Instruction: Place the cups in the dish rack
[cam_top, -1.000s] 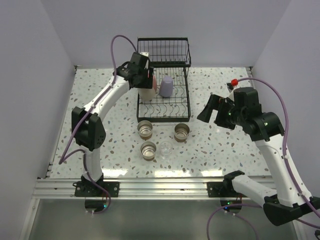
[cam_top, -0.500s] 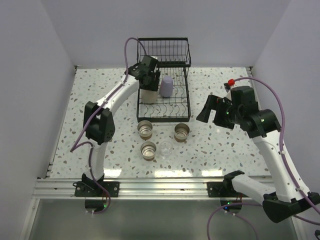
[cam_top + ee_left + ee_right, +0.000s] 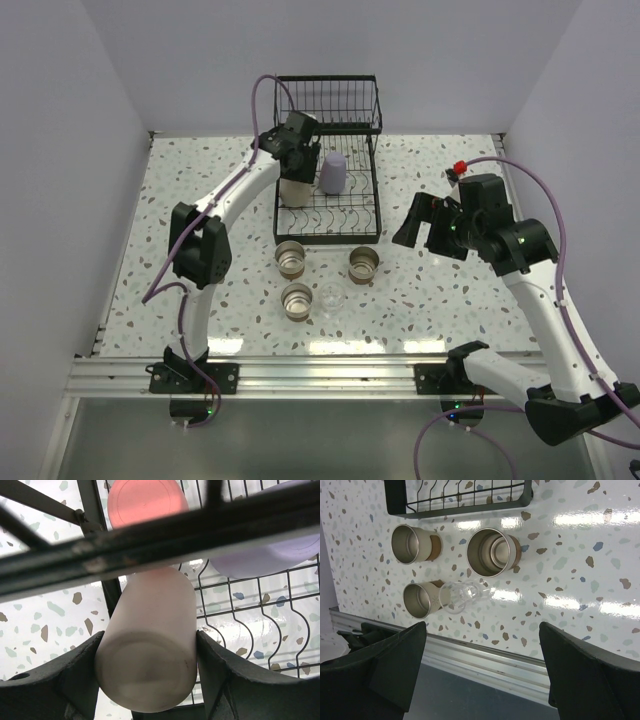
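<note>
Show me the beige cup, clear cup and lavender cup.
beige cup [image 3: 155, 615]: left wrist view, side wall.
clear cup [image 3: 467, 594]: right wrist view, side wall.
lavender cup [image 3: 332, 175]: top external view, side wall.

The top external camera looks down from behind the near edge, taking in the whole table [image 3: 200, 190] with the dish rack [image 3: 327, 238] at its far side. The left wrist camera sits very close, peering along the beige cup [image 3: 147, 645] through rack wires at the coral-pink cup [image 3: 145, 502] and lavender cup [image 3: 265, 555]. The right wrist camera, farther off, tilts down on the rack's front edge, three brown cups [image 3: 492, 552] and the clear cup [image 3: 465, 595], a patch the top view also covers.
</note>
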Controlling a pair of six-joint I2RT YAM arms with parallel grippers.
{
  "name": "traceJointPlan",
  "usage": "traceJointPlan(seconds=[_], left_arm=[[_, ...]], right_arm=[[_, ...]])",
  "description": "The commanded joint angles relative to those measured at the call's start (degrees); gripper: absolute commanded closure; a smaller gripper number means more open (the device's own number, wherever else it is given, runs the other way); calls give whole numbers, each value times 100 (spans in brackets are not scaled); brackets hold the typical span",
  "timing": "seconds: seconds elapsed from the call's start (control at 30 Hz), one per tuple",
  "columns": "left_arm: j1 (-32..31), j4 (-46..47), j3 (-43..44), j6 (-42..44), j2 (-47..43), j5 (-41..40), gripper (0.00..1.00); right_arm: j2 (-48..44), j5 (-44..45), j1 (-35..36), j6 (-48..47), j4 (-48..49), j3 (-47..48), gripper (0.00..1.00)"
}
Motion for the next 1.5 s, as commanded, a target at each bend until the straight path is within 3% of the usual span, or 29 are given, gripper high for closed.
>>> traceJointPlan(seconds=[0.0, 0.1, 0.23, 0.3, 0.37, 0.77, 0.97, 1.13, 1.47], left_arm=[[-67, -30, 118, 149, -55, -128, 51], [-76, -30, 118, 131, -46, -137, 36], [-93, -56, 136, 96, -90, -172, 22], [-111, -83, 144, 70, -99, -199, 7], [-111, -109, 136, 44, -160, -225, 0], [-146, -250, 13, -158, -1187, -453, 0], [-137, -259, -303, -387, -2022, -314, 0], [-137, 127, -1523, -677, -3075, -6, 0], [-146, 515, -3581, -1389, -4677, 504, 1]], right_arm=[[11, -3, -22, -61, 114, -14, 3], [-33, -3, -13, -61, 97, -32, 3], [-68, 14, -22, -70, 79, -41, 3], [-86, 14, -22, -70, 79, -49, 3], [-103, 6, -13, -70, 70, -49, 3], [-183, -100, -4, -176, 210, -207, 4], [186, -698, 171, -35, 527, -594, 5], [748, -66, 1224, 53, 703, -349, 5], [2347, 234, 1384, -509, 1011, 301, 11]])
